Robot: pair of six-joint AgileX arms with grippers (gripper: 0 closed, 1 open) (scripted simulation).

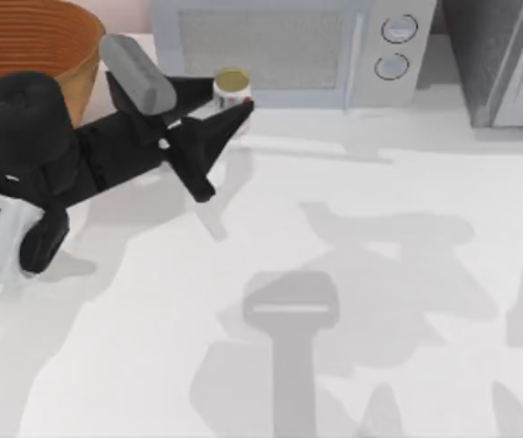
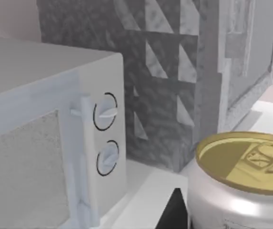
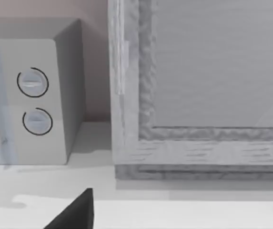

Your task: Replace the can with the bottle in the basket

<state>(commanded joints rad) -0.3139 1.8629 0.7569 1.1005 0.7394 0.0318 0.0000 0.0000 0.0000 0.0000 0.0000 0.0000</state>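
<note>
Left gripper [image 1: 229, 109] grips can [image 2: 241, 181] beside microwave [image 2: 41, 143].

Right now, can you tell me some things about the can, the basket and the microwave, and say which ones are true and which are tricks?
1. The can is outside the basket, beside the microwave. True.
2. The left gripper is at the can. True.
3. The can lies on its side. False: it stands upright, its gold top facing up.
4. The microwave has three round knobs. False: it has two, one above the other.
5. The basket sits at the table's right side. False: it is at the far left corner of the top view.
</note>
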